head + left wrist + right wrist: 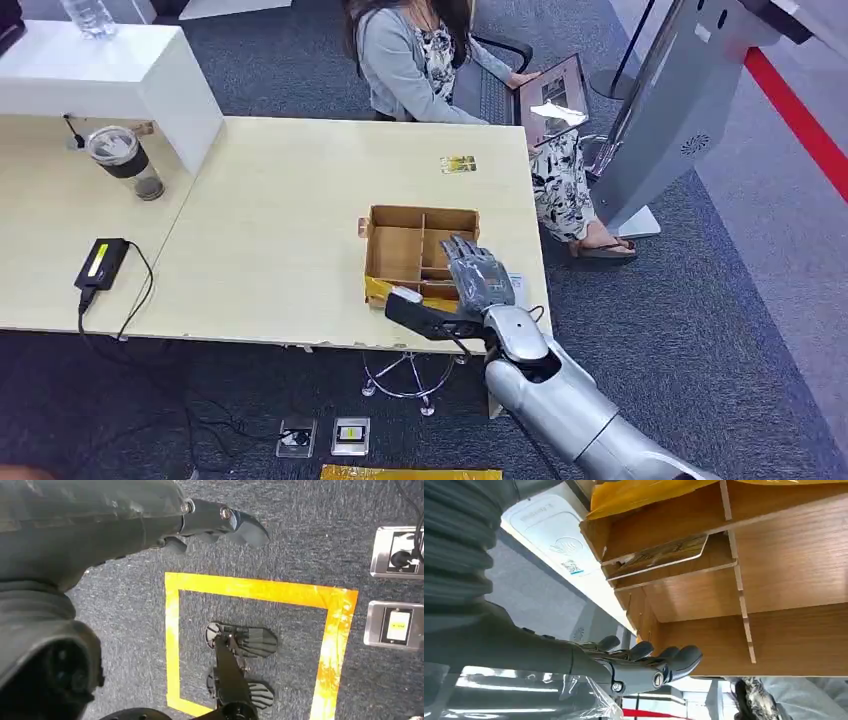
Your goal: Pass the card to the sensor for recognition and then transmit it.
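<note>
Head view, right hand: I see my right hand (478, 272) stretched flat over the right side of the cardboard box (392, 252), fingers apart, nothing in it.
Right wrist view, fingers: the fingers (674, 657) lie straight along the box's wooden wall, released; whether they touch it I cannot tell.
Card: a yellowish card (664, 553) lies in one of the small compartments of the box, well apart from my fingers.
Sensor: a white card reader (559, 545) sits just beside the box on the side nearest my arm; in the head view a corner of it (516, 287) shows past my hand.
Second card: another small card (457, 164) lies flat on the table (280, 200), beyond the box, near the far edge.
Left wrist view, left hand: my left hand (220, 525) hangs over the carpet above a yellow taped square (250, 587), fingers straight, holding nothing.
Surroundings: a person (420, 60) sits at the far side of the table with a laptop (550, 95); a lidded cup (125, 160) and a black adapter (100, 262) stand on the left.
</note>
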`<move>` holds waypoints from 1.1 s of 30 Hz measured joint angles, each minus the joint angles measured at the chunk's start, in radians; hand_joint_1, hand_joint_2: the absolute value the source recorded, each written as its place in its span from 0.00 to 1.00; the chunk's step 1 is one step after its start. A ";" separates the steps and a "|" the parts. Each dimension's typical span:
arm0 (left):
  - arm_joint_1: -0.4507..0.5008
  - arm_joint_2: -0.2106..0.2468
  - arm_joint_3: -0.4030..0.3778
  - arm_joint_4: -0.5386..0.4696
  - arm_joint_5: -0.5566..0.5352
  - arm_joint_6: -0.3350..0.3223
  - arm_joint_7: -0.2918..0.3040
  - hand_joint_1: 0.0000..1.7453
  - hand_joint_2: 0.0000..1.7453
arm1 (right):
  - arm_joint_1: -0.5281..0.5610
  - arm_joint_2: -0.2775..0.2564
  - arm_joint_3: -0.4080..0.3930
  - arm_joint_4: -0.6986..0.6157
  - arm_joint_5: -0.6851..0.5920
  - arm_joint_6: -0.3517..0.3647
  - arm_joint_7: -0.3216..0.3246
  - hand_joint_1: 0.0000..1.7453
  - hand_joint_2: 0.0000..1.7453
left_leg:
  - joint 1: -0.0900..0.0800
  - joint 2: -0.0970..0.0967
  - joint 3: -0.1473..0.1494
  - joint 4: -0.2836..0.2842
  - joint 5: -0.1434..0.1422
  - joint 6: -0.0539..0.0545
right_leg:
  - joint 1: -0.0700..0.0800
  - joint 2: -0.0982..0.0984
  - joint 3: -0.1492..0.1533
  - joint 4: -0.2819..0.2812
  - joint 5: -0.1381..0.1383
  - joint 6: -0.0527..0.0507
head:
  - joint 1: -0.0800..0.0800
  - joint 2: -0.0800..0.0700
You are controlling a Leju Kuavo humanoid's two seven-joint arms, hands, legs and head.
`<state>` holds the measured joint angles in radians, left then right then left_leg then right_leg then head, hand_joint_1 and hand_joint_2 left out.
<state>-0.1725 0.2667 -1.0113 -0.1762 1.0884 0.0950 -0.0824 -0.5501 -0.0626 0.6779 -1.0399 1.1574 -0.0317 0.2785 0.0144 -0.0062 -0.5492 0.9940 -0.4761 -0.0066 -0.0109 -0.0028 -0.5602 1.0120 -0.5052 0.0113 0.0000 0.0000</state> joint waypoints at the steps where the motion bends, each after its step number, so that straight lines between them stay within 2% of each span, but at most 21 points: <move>1: 0.000 0.000 0.000 0.000 0.000 0.000 0.000 0.00 0.00 | 0.000 0.000 0.003 -0.003 0.000 0.001 0.000 0.00 1.00 | 0.000 0.000 0.000 0.000 0.000 0.000 | 0.000 0.000 0.000 0.000 0.000 0.000 | 0.000 0.000; 33: 0.000 0.000 0.000 0.000 0.000 0.000 0.000 0.00 0.00 | -0.021 0.009 0.027 0.011 0.024 0.000 -0.011 0.00 1.00 | 0.000 0.000 0.000 0.000 0.000 0.000 | 0.000 0.000 0.000 0.000 0.000 0.000 | 0.000 0.000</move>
<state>-0.1727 0.2667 -1.0113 -0.1762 1.0880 0.0954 -0.0828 -0.5713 -0.0538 0.7050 -1.0288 1.1814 -0.0313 0.2674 0.0144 -0.0062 -0.5494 0.9940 -0.4761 -0.0066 -0.0109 -0.0030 -0.5601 1.0120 -0.5052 0.0113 0.0000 0.0000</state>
